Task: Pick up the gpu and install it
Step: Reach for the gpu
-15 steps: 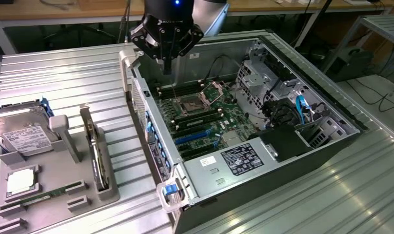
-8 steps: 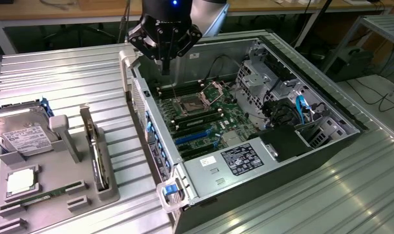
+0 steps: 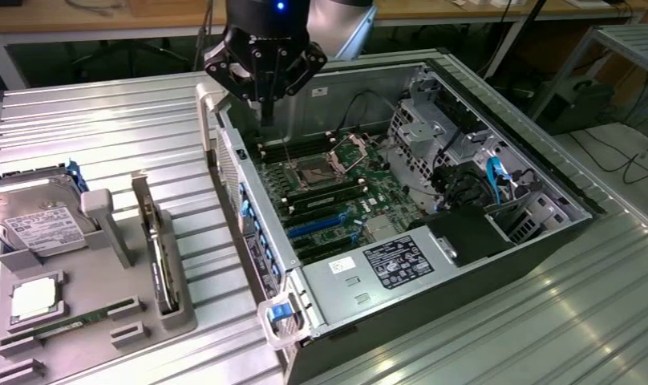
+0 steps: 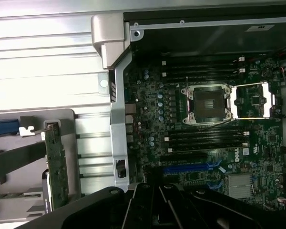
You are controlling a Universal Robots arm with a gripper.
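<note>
Not even into the pick-up yet, I reckon. My gripper hangs over the open computer case, jaws pressed together on nothing. The graphics card stands on edge in the grey rack, well apart. Grabbing it calls for spread jaws squared to its thin top edge.

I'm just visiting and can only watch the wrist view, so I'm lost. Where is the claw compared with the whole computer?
Observer: The gripper hangs over the far corner of the open computer case, toward the exterior view's left, above the motherboard.
Operator: Is it carrying anything?
Observer: No, its fingers are shut with nothing between them.
Operator: What else waits in that gray rack beside the green card?
Observer: A silver hard drive with a white label lies in the rack, at its end toward the exterior view's left.
</note>
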